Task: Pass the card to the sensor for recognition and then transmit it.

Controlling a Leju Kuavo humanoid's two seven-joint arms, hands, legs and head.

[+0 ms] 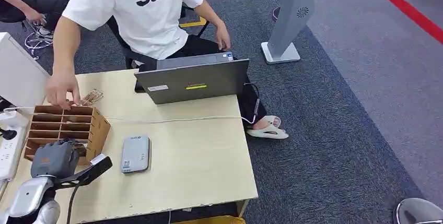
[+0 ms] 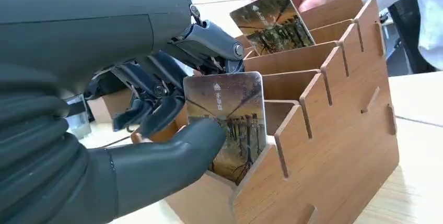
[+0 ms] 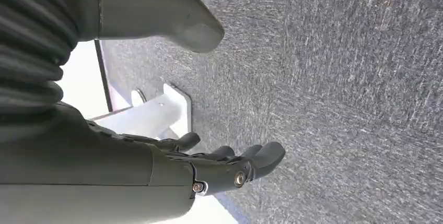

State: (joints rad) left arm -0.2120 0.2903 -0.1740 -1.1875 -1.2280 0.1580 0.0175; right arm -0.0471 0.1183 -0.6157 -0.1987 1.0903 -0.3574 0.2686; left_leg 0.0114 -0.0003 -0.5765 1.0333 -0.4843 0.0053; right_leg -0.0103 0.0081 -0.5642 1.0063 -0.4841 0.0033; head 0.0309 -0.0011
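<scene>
Card (image 2: 230, 125) bearing small white characters, pinched by left robot hand (image 2: 156, 104).

The head view looked down from high over the worktop (image 1: 198, 151). The left wrist view sat close against the wooden rack (image 2: 334, 145), shared with the head view (image 1: 68, 127). The right wrist view faced the carpet (image 3: 339, 78).

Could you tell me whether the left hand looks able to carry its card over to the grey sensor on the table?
Probably yes: the left hand pinches the card, and bare table separates the wooden rack from the sensor.
</scene>
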